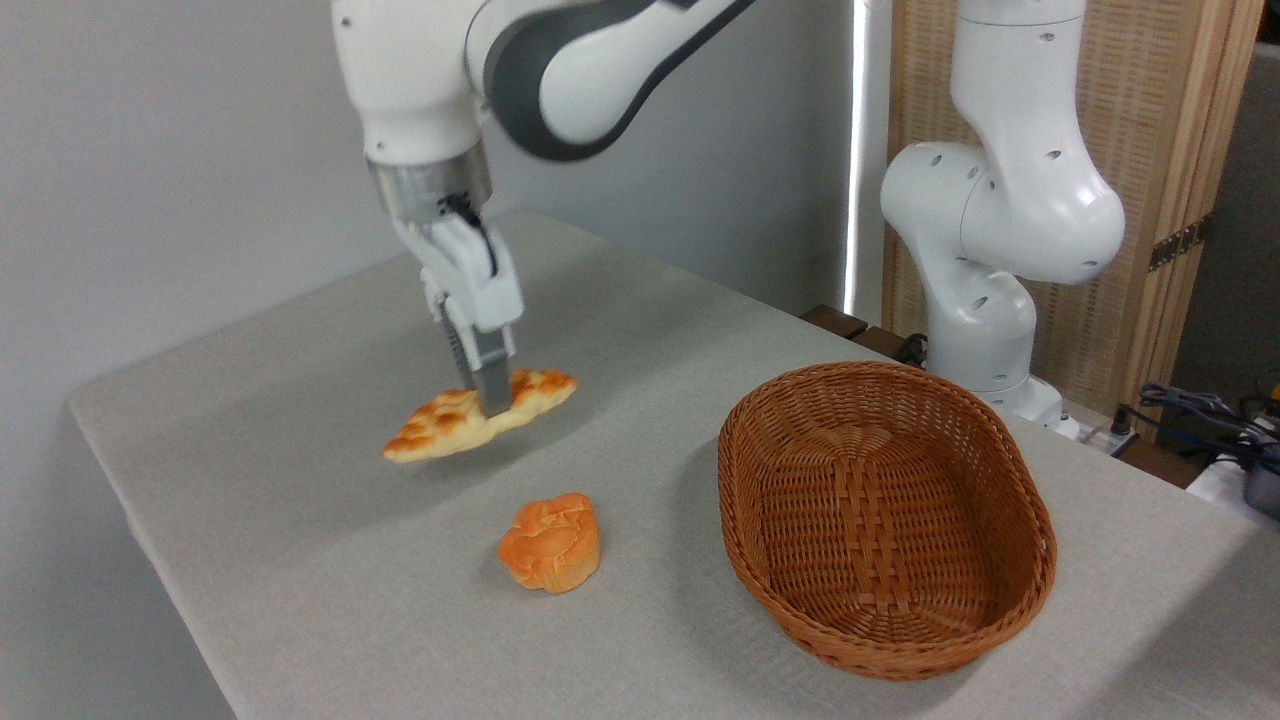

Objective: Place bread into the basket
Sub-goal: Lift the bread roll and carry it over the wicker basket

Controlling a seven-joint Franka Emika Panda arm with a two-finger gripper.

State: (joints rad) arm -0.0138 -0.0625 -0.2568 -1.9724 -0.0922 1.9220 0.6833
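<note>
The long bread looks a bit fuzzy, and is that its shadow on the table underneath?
In the camera view, the bread is slightly motion-blurred in the claw; the soft grey patch on the table beneath it is its shadow, separate from the loaf; the basket and orange bun look sharp.

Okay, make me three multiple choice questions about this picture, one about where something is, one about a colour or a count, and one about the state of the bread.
1. Where is the small orange bun?
A. On the table, left of the basket
B. Inside the basket
C. Under the tool

2. How many pieces of food are in view?
A. One
B. Two
C. Four

3. What is the state of the braided bread?
A. Lying in the basket
B. Flat on the table
C. Held in the air by the tool

Answers:
1. A: it sits on the table beside the basket, which is empty.
2. B: only the braided loaf and the bun.
3. C: the tool grips its middle, with a shadow on the cloth below it.
</note>
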